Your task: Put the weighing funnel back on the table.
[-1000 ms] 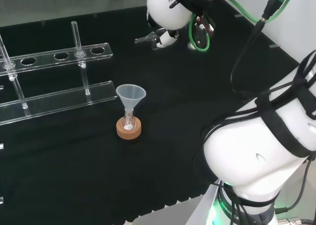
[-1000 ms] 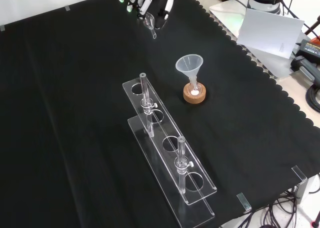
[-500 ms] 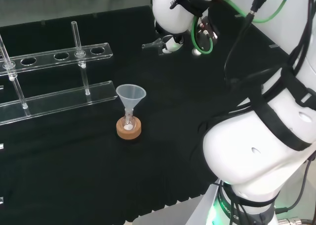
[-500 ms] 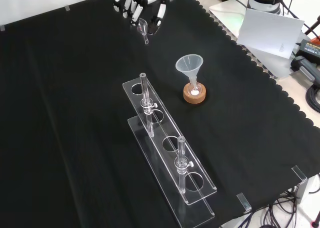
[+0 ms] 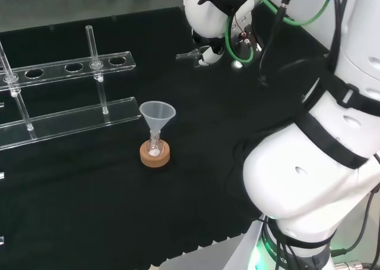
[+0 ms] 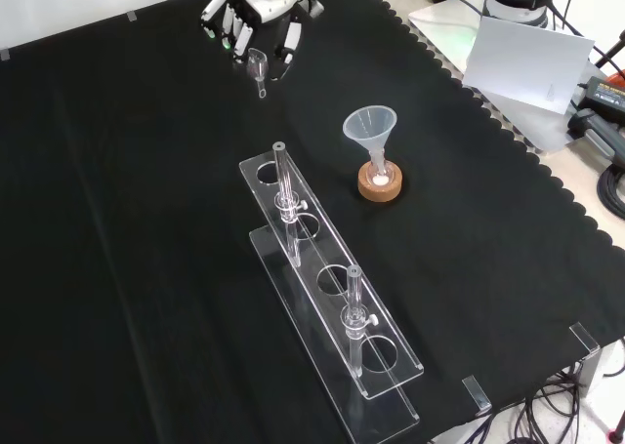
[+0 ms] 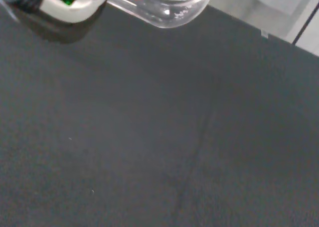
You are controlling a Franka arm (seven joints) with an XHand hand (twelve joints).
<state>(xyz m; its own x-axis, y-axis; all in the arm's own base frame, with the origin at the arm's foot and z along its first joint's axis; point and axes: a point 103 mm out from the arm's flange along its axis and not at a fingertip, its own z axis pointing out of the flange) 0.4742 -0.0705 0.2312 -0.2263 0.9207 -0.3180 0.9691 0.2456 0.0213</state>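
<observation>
**Black cloth point(image 6: 117, 220) below, glass held above: the risk lies in the letting go**

Dark cloth covers most of the bench. At its far end in the front view the hand point(image 6: 256, 5) hangs over a bare patch. Its fingers point(image 6: 234, 36) are curled round the weighing funnel point(image 6: 258, 68), pinching the bowl so that the short stem points down and out. The wrist view shows the clear bowl close under the palm, with cloth beyond it, so the piece appears to be in the air and not yet set down.

The main hazard is an early release. If the fingers open while the piece is this high, it falls, and a rounded bowl may bounce or roll on the cloth. Coming down with the stem leading could jam the stem into the cloth and lever the piece out of the pinch.

A sideways drift matters less. The big funnel point(image 6: 370, 127) on its cork ring point(image 6: 380, 185) and the clear rack point(image 6: 337, 302) stand well apart from the hand.
</observation>
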